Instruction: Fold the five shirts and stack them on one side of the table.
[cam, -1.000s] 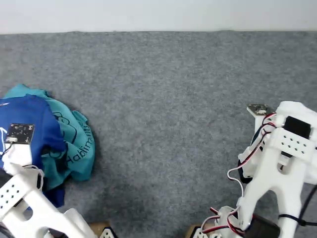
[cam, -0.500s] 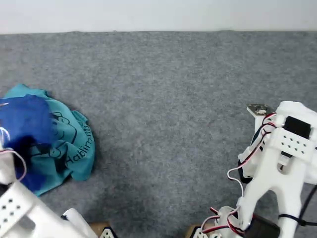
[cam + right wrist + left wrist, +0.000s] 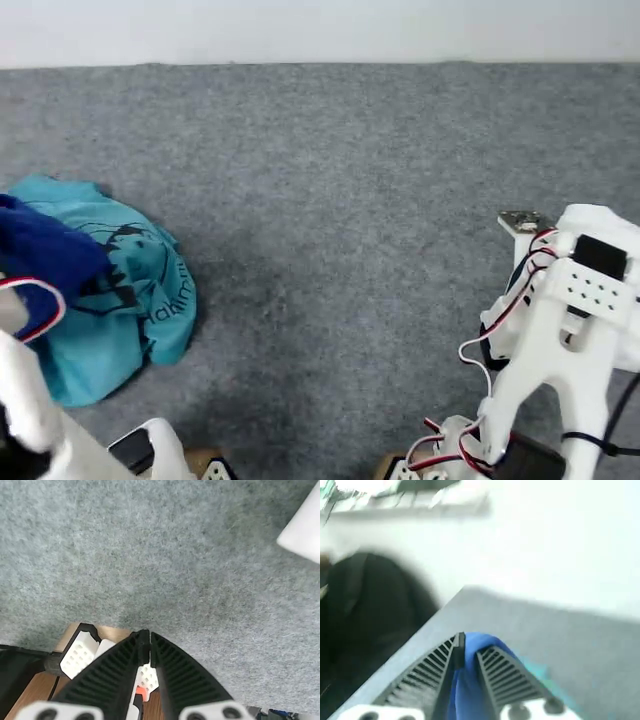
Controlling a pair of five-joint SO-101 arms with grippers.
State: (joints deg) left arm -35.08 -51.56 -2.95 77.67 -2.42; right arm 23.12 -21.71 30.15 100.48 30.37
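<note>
Pulled the crumpled blue shirt (image 3: 40,255) off the teal shirt (image 3: 120,310), my left claw (image 3: 465,647) pinching it, edge cut off; right claw (image 3: 145,639) closed, empty.

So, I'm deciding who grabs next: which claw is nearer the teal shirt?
Left. The left claw, shut on the blue shirt, is raised high above the table on the teal shirt's side. The right claw is shut, far across the table at its near edge.
</note>
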